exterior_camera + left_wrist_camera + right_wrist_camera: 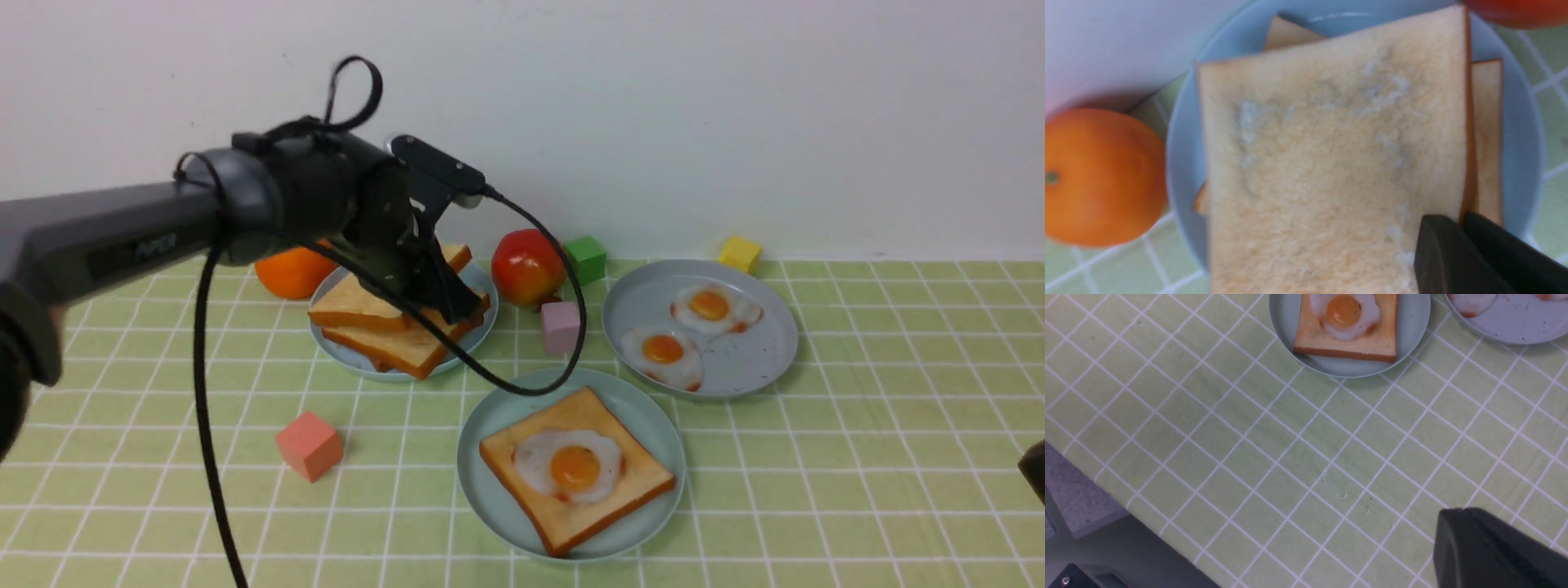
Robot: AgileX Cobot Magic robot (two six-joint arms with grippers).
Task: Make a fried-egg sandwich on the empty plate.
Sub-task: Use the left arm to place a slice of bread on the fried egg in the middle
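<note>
The pale teal plate (pixel 490 416) (pixel 1412 318) at the front centre carries one toast slice (pixel 620 482) (pixel 1347 345) with a fried egg (pixel 571 465) (pixel 1345 310) on top. On the light blue plate (pixel 351 363) (pixel 1184 163) at the back left lies a stack of toast. My left gripper (pixel 461 310) (pixel 1461 218) is down at that stack, shut on the crust edge of the top slice (pixel 359 306) (pixel 1331 163). My right gripper (pixel 1457 512) hangs shut and empty over bare cloth near the table's front right.
A greyer blue plate (pixel 751 367) with two fried eggs sits at the back right. An orange (pixel 290 273) (pixel 1094 179), a red fruit (pixel 526 265), and green (pixel 586 257), pink (pixel 560 327), yellow (pixel 740 253) and salmon (pixel 309 445) cubes stand around. The wall is close behind.
</note>
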